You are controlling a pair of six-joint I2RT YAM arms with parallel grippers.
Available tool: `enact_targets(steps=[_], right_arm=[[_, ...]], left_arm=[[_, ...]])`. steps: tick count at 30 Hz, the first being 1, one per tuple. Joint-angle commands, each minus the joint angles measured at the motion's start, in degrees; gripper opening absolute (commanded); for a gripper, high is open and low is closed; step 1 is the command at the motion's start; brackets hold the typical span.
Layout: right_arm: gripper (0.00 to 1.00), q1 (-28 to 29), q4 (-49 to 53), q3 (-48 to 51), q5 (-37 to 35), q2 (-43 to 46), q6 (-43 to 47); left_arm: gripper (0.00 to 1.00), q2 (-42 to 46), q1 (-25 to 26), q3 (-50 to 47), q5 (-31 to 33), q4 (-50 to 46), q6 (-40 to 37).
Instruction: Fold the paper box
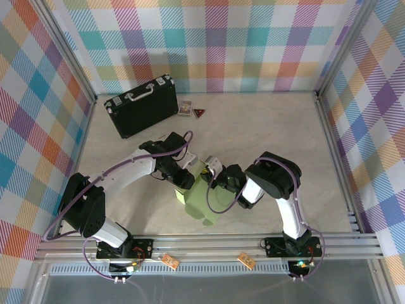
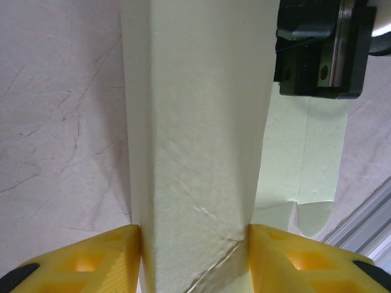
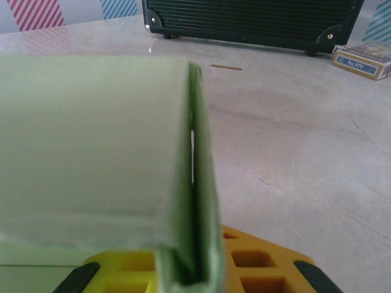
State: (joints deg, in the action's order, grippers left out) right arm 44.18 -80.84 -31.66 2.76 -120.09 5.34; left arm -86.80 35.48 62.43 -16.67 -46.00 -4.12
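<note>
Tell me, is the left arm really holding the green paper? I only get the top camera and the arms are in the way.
Observer: Yes. In the left wrist view, the left fingers press both sides of a folded-up strip of the paper box.
Operator: And the other arm?
Observer: The right fingers sit against both sides of a doubled wall of it, with a thin slit showing between the two layers.
Operator: What's that little thing by the black case?
Observer: A card pack. The right wrist view shows "No.979" printed on it.
</note>
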Motion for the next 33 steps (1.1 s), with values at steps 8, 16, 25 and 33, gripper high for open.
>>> enact_targets(steps=[8, 16, 25, 33], right_arm=[[0.00, 0.1, 0.2, -2.0, -1.1, -1.9, -1.8], [0.00, 0.1, 0.2, -2.0, -4.4, -1.1, -4.2], [0.03, 0.1, 0.2, -1.8, -5.5, -0.1, -7.2], [0.37, 0.1, 0.2, 2.0, -2.8, 4.3, -0.2]], left_arm=[[0.47, 0.2, -0.2, -0.2, -2.2, -1.5, -0.2], [0.47, 0.6, -0.2, -0.3, -2.1, -1.5, 0.0], [0.48, -0.2, -0.2, 0.1, -2.2, -1.9, 0.2], [0.48, 0.0, -0.8, 0.2, -1.6, -2.1, 0.3]])
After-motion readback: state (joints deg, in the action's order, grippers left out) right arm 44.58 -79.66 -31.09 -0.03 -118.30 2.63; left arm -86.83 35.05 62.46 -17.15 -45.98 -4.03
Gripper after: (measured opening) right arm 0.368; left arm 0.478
